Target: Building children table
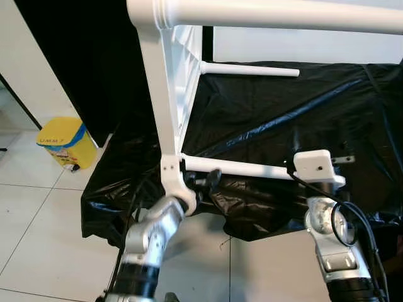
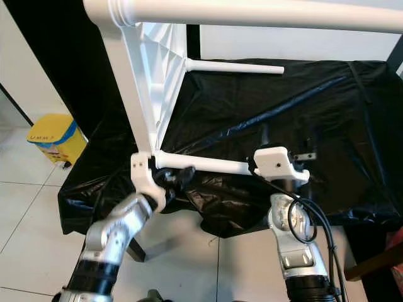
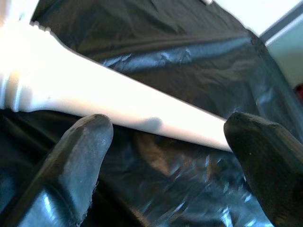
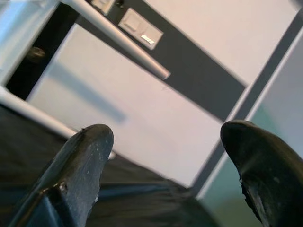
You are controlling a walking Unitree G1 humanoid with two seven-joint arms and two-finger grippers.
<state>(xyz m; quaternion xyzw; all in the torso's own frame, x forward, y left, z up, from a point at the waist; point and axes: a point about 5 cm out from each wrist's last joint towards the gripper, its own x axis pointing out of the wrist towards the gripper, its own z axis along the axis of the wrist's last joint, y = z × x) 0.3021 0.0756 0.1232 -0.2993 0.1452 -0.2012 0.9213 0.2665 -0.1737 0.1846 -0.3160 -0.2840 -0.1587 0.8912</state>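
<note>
Assembly is at the leg stage, as I judge it: the white plastic children's table [image 1: 169, 75] lies on its side on the surface draped in crinkled black plastic sheeting [image 1: 283, 107], its round white legs pointing to the robot's right. Far left on the tiled floor stands a yellow bin with a blue liner [image 1: 63, 141], well apart from the work. The left tool [image 3: 165, 142] sits at the root of the nearest white leg [image 1: 239, 167], where it joins the tabletop corner; its two black fingers [image 3: 85, 151] are spread wide with the leg running across just beyond their tips, nothing clamped. Further right, the right tool [image 4: 165, 156] is raised beside the same leg's free end, fingers wide apart and empty, aimed at the wall. Next, I would guess, one tool must close on this leg to seat or twist it firm while the frame is kept from tipping.
</note>
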